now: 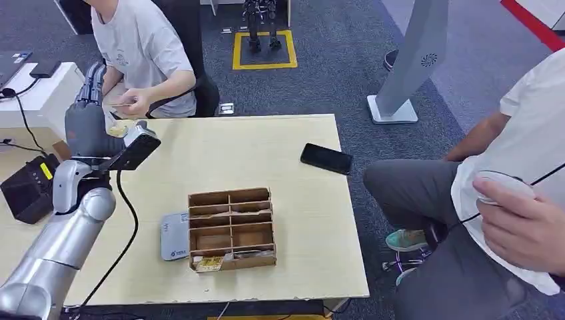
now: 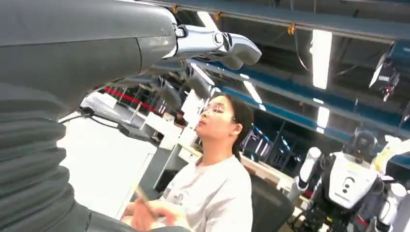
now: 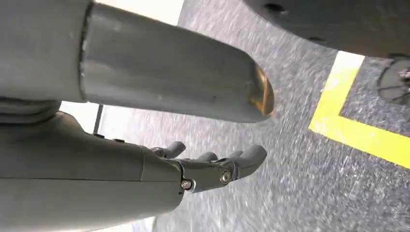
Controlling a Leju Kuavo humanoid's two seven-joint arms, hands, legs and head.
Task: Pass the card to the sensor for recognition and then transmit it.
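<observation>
The bench (image 1: 280,153) was pale wood-coloured. On it stood a brown cardboard organizer (image 1: 231,229), a light grey-blue sensor (image 1: 174,236) and a glossy black phone (image 1: 326,159). The left hand (image 1: 86,113) was dark grey on a silver arm. The floor (image 1: 300,87) was speckled grey carpet, marked with a yellow square outline (image 1: 264,50).

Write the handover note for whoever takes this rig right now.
Left hand: raised toward the seated person, empty, fingers apart.
Right hand: hanging over the floor, empty.
Card: seemingly in the person's hand, past the table's far edge.
Sensor: flat beside the cardboard organizer.
Done: handover looks complete; scanning cannot be confirmed.
Left: lower the left arm.
</observation>
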